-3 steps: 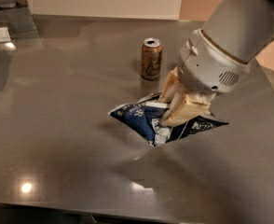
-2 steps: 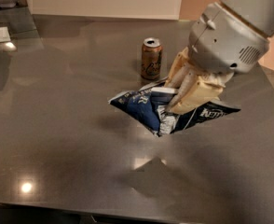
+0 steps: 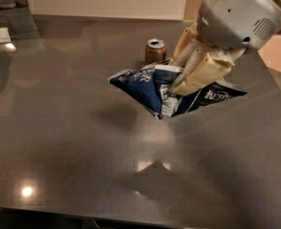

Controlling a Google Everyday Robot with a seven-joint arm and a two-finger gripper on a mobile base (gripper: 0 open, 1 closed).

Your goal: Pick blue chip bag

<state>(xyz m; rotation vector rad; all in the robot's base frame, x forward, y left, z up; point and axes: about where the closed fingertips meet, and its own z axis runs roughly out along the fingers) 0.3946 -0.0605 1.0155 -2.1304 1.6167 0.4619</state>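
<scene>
End effector (image 3: 176, 87) is pinching the blue chip bag (image 3: 140, 82), which is hanging just above the table (image 3: 59, 128). Guessing it's mid-lift, so next it's needing a steady raise past the can (image 3: 155, 51).

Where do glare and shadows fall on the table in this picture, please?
Camera view: a small glare spot marks the table at lower left; a paler reflection lies below the blue chip bag, whose soft shadow spreads left beneath it; the gripper, jaws shut on the bag, sits at upper right.
</scene>
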